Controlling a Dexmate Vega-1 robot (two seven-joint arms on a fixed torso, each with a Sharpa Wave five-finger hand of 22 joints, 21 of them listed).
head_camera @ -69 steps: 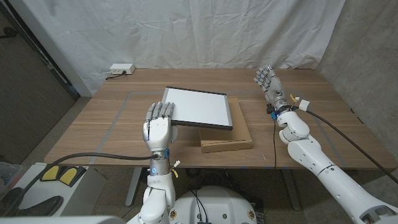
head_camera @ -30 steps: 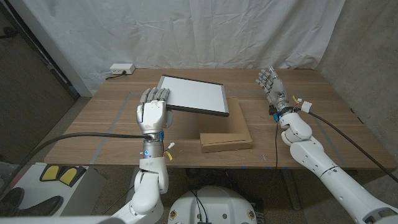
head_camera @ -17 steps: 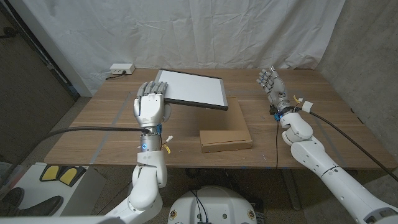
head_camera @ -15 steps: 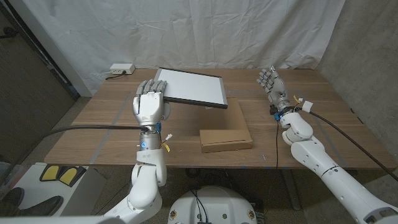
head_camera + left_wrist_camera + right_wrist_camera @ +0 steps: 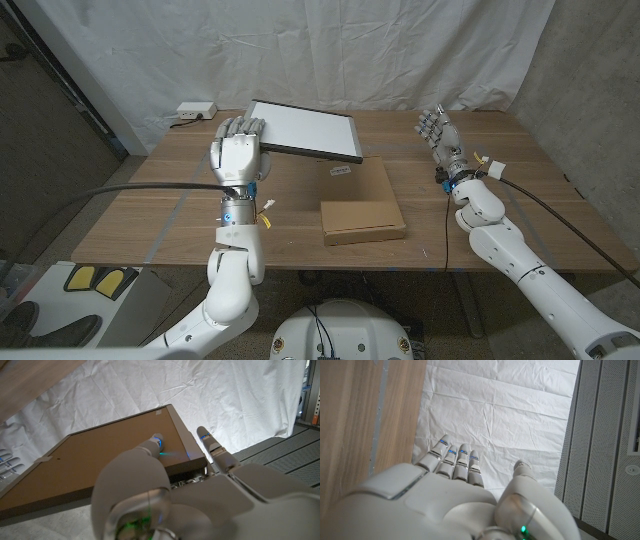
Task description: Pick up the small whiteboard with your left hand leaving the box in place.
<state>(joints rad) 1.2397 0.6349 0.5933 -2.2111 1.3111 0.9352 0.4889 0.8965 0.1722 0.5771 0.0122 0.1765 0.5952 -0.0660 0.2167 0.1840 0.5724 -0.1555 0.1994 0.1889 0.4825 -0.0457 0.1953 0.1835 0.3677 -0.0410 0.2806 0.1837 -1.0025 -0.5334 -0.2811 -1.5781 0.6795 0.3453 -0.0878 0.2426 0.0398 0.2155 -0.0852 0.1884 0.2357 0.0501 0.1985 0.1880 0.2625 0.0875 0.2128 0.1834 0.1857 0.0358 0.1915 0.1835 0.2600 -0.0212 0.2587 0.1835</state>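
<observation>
My left hand [image 5: 238, 155] grips the left edge of the small whiteboard [image 5: 310, 130], a white panel in a dark frame, and holds it in the air above the table. The left wrist view looks at the whiteboard's brown back [image 5: 95, 462], with my left hand's thumb pressed against it. The flat cardboard box [image 5: 361, 200] lies on the wooden table [image 5: 160, 215], below and to the right of the raised board. Near the table's right side my right hand [image 5: 441, 137] is up off the table, fingers straight and together, holding nothing. Those fingers [image 5: 455, 460] point toward a white cloth.
A white power strip [image 5: 194, 111] sits at the table's far left corner. A white cloth backdrop [image 5: 330, 50] hangs behind the table. Grey tape lines [image 5: 190, 190] mark the tabletop left of the box. A cable [image 5: 560, 215] trails from my right wrist.
My left hand has lifted the whiteboard up off the box and carried it away toward the far left. The box has stayed in place and its top now shows. My right hand has barely moved.
</observation>
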